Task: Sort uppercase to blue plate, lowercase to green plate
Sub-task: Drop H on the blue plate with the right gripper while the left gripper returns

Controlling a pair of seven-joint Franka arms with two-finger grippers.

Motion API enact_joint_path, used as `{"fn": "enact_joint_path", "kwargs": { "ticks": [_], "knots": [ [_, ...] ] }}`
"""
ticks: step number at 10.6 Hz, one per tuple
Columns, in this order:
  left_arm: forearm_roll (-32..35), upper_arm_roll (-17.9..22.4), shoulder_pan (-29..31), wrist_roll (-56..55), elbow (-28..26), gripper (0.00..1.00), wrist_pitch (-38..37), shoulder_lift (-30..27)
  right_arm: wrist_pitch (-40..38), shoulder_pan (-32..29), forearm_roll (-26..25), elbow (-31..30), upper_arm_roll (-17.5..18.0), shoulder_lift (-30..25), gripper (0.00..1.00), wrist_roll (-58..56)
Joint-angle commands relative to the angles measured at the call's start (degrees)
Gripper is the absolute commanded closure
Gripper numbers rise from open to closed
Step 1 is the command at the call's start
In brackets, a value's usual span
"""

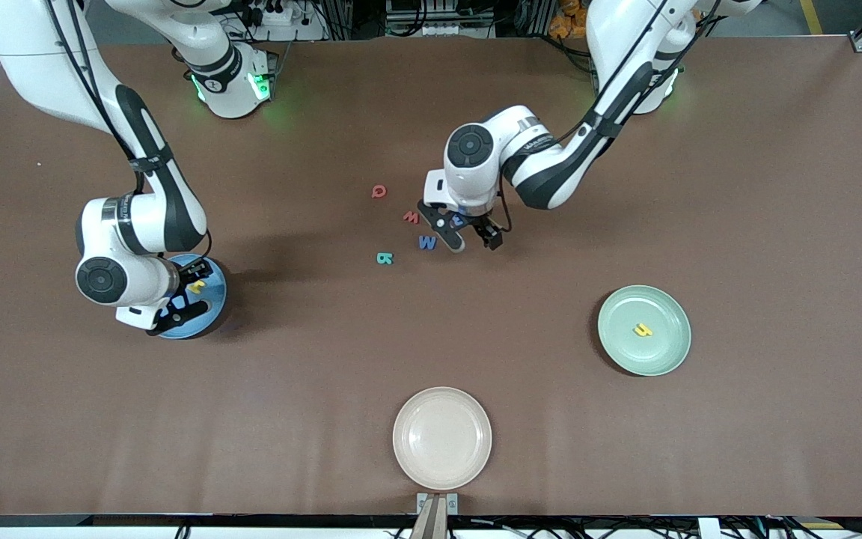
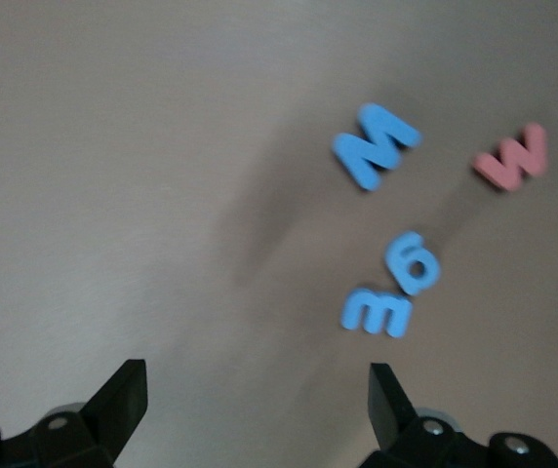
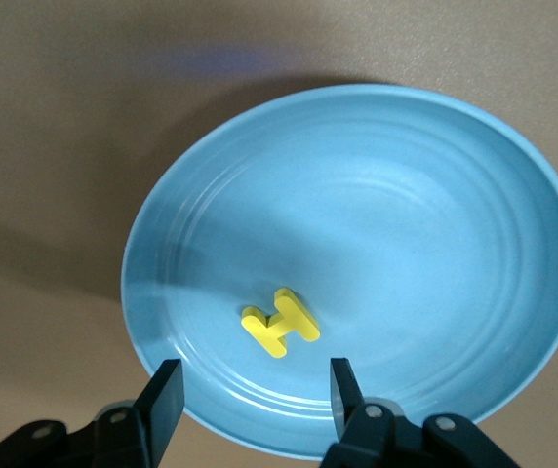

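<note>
A yellow H (image 3: 280,323) is seen on the light blue plate (image 3: 435,244), and a yellow piece (image 1: 642,329) on the pale mint-green plate (image 1: 670,352). On the brown table (image 1: 700,187), a red Q (image 1: 378,192), small red w (image 1: 411,217), blue W (image 1: 427,242) and teal R (image 1: 384,258) are shown. A beige plate (image 1: 442,438) is seen at six o'clock.

A brown table (image 1: 738,187) carries three plates: a blue plate (image 1: 214,299) toward the right arm's end, a green plate (image 1: 663,359) toward the left arm's end, and a beige plate (image 1: 442,438) nearest the front camera. Loose at mid-table lie a red Q (image 1: 378,192), red w (image 1: 411,217), blue W (image 1: 427,242) and teal R (image 1: 384,258).
</note>
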Motion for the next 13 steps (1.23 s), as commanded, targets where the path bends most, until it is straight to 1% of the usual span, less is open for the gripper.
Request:
{"fn": "enact_joint_path", "kwargs": {
  "ticks": [1,2,3,4,5,6,7,9,10,11,13],
  "knots": [
    [3.89,-0.11,-1.52,4.29,-0.60,0.00,0.98,1.55,-0.96,0.44,1.29,-0.13,2.99,-1.46,0.31,6.40],
    [5.39,-0.11,-1.61,4.38,-0.86,0.00,2.73,2.78,-1.92,0.53,1.29,-0.04,4.93,-1.81,0.31,10.61],
    [5.41,-0.11,-1.96,4.38,-1.74,0.00,4.58,3.58,-1.93,0.61,1.38,-0.04,7.82,-2.34,0.31,16.57],
    [5.41,-0.11,-1.96,4.20,-3.05,0.00,6.42,3.59,-1.85,1.66,1.38,-0.04,9.76,-2.60,0.31,22.54],
    [5.41,-0.11,-1.96,3.51,-4.19,0.00,7.83,3.41,-1.67,2.71,2.60,0.04,11.61,-2.69,0.31,27.48],
    [5.32,-0.11,-1.96,3.15,-5.42,0.00,9.41,3.41,-1.06,3.59,5.05,0.48,13.54,-2.87,0.31,32.22],
    [5.23,-0.11,-1.96,2.89,-6.57,0.00,11.08,3.32,0.16,4.82,5.16,1.18,14.86,-2.87,0.31,36.71],
    [5.23,-0.11,-1.96,1.83,-7.11,0.00,12.24,3.41,3.41,8.77,5.16,0.93,15.32,-2.69,0.31,44.27],
    [5.32,-0.11,-2.14,0.96,-7.11,0.00,12.76,3.58,4.99,11.31,4.72,0.84,15.32,-2.78,0.31,50.84],
    [5.32,-0.02,-2.57,0.34,-7.11,0.00,13.29,3.93,7.10,13.16,4.54,0.84,15.32,-2.26,0.31,54.38],
    [5.32,-0.02,-2.75,0.34,-7.02,0.00,13.91,4.46,13.76,16.24,4.37,-1.17,15.32,-1.20,0.31,61.32]
  ]
}}
